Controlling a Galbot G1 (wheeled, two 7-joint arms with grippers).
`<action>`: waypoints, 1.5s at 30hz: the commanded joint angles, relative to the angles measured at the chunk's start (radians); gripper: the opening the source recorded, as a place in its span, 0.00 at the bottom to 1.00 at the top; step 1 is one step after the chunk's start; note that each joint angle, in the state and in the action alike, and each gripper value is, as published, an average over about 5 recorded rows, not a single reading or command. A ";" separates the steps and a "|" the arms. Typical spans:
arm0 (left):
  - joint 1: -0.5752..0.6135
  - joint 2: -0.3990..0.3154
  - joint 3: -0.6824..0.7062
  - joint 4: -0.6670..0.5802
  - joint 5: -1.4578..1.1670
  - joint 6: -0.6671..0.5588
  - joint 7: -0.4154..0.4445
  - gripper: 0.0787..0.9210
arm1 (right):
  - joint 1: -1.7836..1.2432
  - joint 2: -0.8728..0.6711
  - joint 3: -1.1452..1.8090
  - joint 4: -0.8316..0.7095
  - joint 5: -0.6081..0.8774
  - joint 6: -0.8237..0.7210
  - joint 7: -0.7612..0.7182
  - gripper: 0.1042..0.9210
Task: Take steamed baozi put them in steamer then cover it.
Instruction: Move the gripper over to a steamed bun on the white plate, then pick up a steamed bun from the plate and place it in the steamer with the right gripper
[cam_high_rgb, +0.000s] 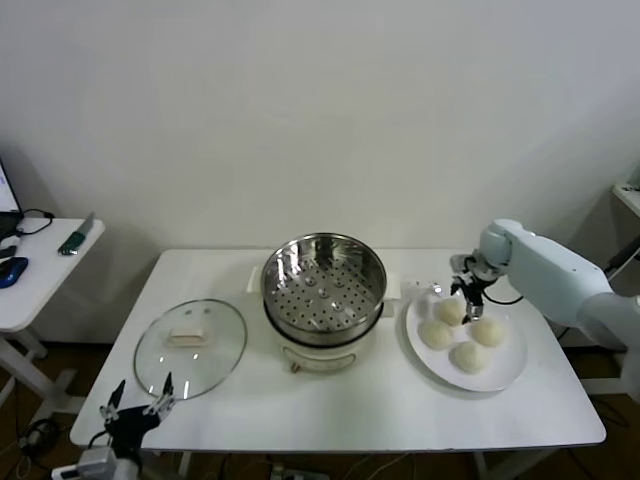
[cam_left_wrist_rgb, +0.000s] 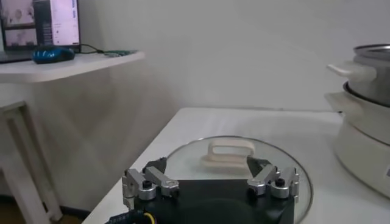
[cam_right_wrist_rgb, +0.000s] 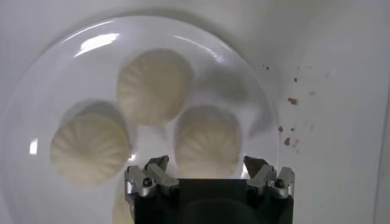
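Baozi, four of them, sit clustered on the white plate just right of the steamer in your head view; the steamer stands open at mid-table, its perforated floor bare; the cover lies flat on the table left of the steamer, handle up; your right gripper hangs over the bun at the back of the cluster, jaws spread; your left gripper waits at the table's near edge, just beside the cover, on its side away from the steamer, jaws spread. From your left wrist, the open left gripper sits right before the cover, with the steamer beyond it. From your right wrist, the right gripper straddles one of the baozi with jaws wide, pinching nothing; two more buns lie beside it on the plate, one toward the steamer side, one toward the table's near edge; a fourth barely shows.
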 joint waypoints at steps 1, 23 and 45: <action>0.000 0.001 -0.002 0.002 0.000 0.000 -0.001 0.88 | -0.019 0.032 0.027 -0.052 -0.021 0.008 0.009 0.85; -0.006 -0.004 -0.003 -0.022 0.001 0.018 -0.008 0.88 | 0.121 -0.016 -0.070 0.068 0.058 0.070 -0.017 0.70; -0.017 -0.001 0.012 -0.027 0.016 0.020 -0.009 0.88 | 0.740 0.205 -0.449 0.545 0.267 0.423 -0.044 0.70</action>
